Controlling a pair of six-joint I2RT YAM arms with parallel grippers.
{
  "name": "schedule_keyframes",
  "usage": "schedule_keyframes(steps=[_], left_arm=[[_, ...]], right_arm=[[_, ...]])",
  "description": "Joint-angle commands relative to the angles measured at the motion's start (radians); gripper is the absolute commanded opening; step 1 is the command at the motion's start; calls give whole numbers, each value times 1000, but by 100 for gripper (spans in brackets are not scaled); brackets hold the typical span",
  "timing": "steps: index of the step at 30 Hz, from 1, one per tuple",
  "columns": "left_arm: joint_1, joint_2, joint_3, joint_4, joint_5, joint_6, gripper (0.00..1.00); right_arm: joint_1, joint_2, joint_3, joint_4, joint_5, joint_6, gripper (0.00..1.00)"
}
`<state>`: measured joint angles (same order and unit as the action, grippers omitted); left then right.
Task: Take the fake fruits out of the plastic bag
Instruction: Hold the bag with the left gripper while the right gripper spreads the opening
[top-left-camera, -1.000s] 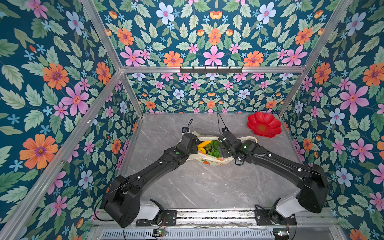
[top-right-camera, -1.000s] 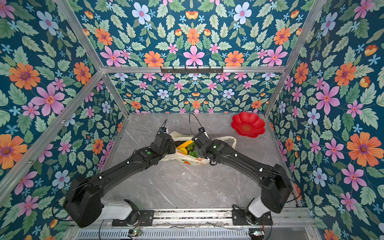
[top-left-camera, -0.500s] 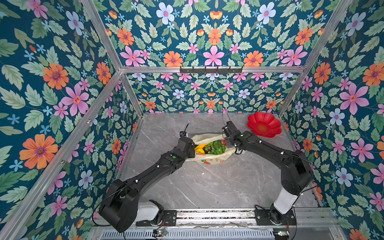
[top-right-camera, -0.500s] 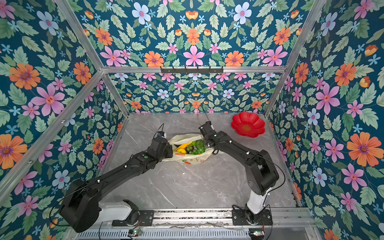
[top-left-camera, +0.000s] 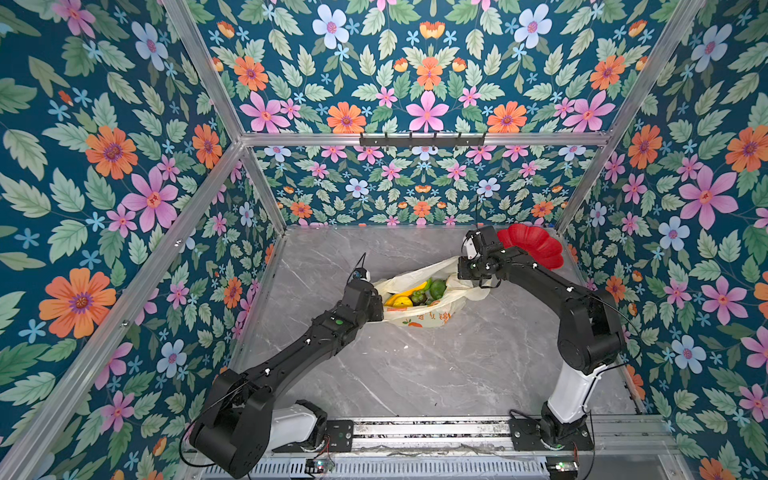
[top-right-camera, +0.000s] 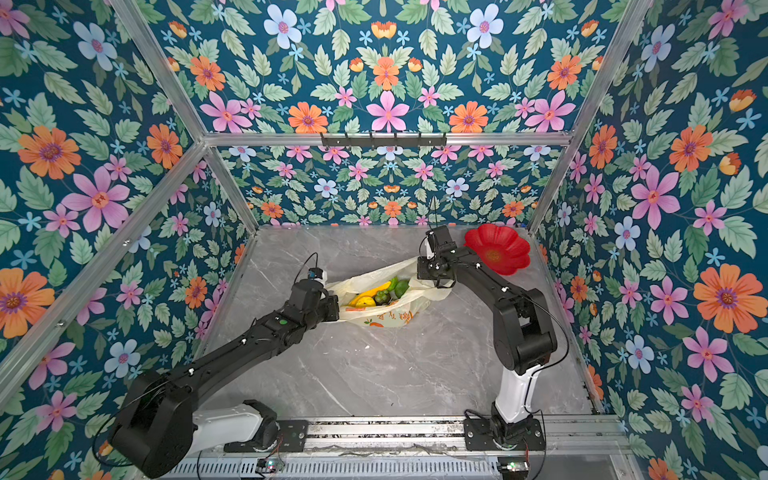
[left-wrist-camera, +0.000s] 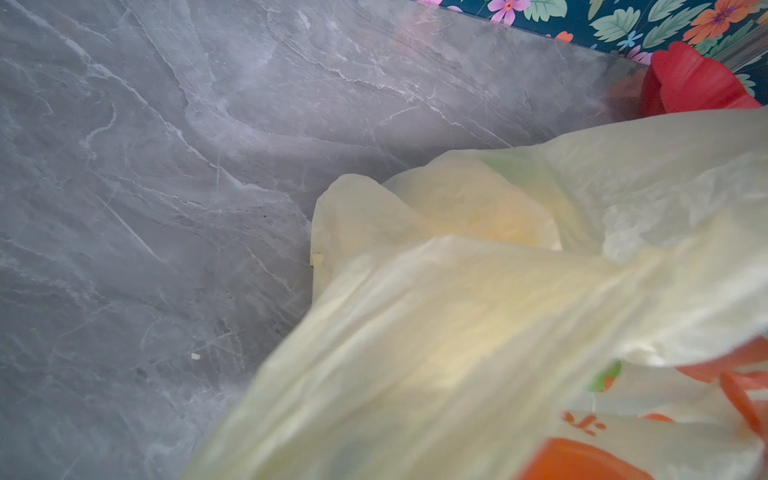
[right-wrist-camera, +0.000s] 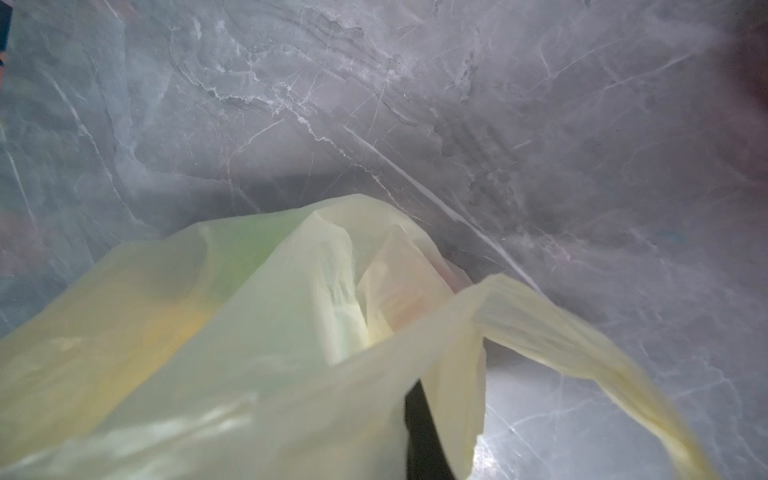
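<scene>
The grey marble desk (top-left-camera: 415, 374) carries the plastic bag (top-left-camera: 424, 319) near its middle, with its mouth stretched open between the two arms. The red flower-shaped plate (top-left-camera: 536, 246) sits in the far right corner, apart from the bag. The left gripper (top-left-camera: 380, 306) is clamped on the bag's left rim. The right gripper (top-left-camera: 460, 275) is closed on the film at the bag's far right edge, holding it raised. The fake fruits (top-left-camera: 415, 294) lie inside the bag, among them a yellow banana (top-left-camera: 402, 300) and a green fruit (top-left-camera: 437, 287).

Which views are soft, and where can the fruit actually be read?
Left wrist: plastic bag close to the lens and out of focus, table sharper. Right wrist: bag blurred, table hazy. Both top views: sharp, evenly lit, fake fruits legible.
</scene>
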<state>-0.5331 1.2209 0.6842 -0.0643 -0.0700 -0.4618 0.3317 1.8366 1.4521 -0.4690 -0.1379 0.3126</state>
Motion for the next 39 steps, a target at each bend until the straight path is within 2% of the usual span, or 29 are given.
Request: schedule_keyframes(steps=[1,3,7,12,13,14,15,16,18,21,24,30,33,37,39], left_arm=[[18,-52,-36,32,-19,0,0],[45,-75,-58,35,-16,-18,0],[56,-62,-72,50,17,-32,0],[22,-29,-42,63,54,-35,0],[10,-26,-36,62,48,-34,0],[-1,-27,-29,60,42,-34,0],[-10,-29,-26,60,36,-34,0],[-15,-32,-25,60,30,-37,0],[-26,-44,-32,64,16,-44,0],[-36,-66,-48,70,-3,-72,0],[-48,-87,-71,80,-28,-100,0],[-63,-92,-99,103,-46,-134,0],[-66,-95,-106,115,-51,-141,0],[-68,-92,-110,129,-44,-148,0],[-68,-88,-114,143,-39,-157,0]], right_arm=[[-58,15,3,32,-147,72,0],[-90,31,8,57,-216,104,0],[-65,60,58,52,-243,102,0],[14,76,159,-37,-150,52,2],[25,74,171,-51,-131,46,10],[37,66,178,-65,-105,41,27],[47,55,184,-83,-75,40,40],[54,41,185,-97,-47,40,48],[73,6,180,-139,49,44,61],[107,-54,158,-201,194,54,73],[165,-117,108,-231,313,75,77],[284,-239,-1,-254,469,155,81],[294,-262,-51,-245,476,195,81],[293,-260,-111,-169,388,210,81],[294,-227,-101,-173,388,217,80]])
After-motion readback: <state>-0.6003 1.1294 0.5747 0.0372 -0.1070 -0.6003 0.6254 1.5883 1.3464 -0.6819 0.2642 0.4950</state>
